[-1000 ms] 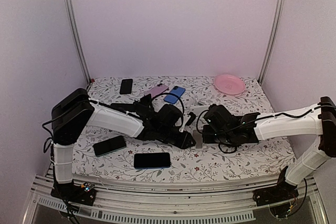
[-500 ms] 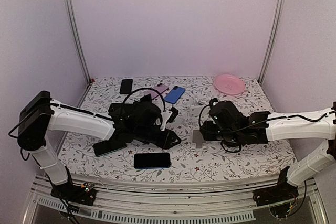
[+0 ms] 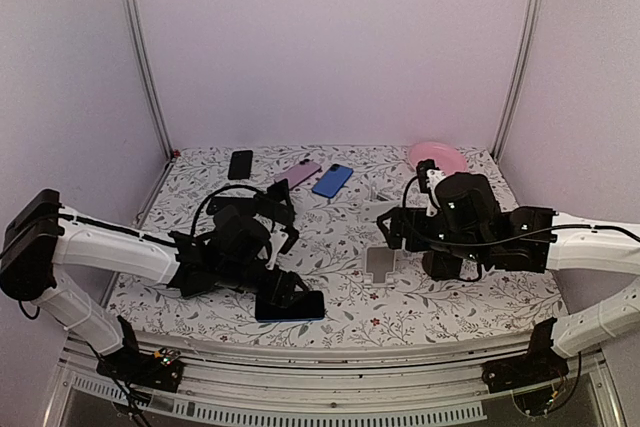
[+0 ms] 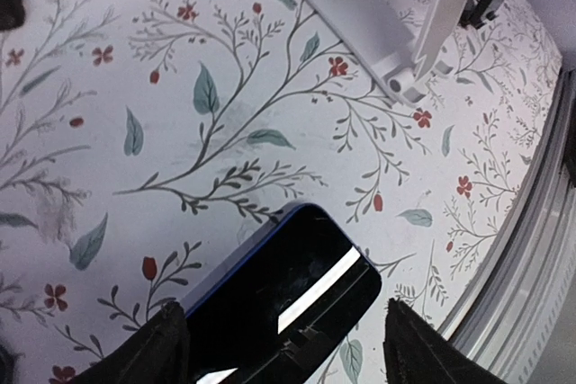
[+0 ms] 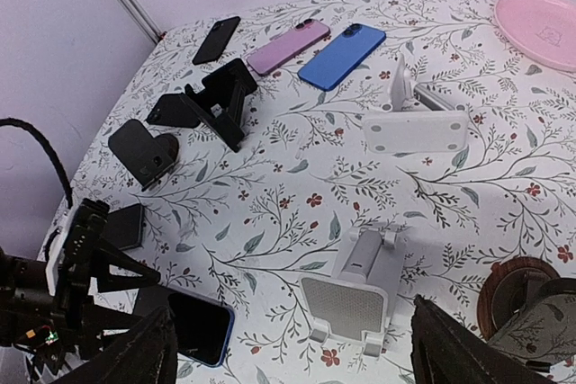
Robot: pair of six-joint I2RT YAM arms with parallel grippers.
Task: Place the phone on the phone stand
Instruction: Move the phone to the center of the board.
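moving from mid-table, the left gripper (image 4: 283,341) now straddles the phone (image 4: 290,299).

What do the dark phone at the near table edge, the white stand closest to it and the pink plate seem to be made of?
Dark phone: a glossy front, probably glass, since a bright streak of light reflects on it; its blue rim is unclear. White stand: probably moulded plastic, matte, with even colour and rounded corners. Pink plate: likely plastic, smooth, with a faint sheen.
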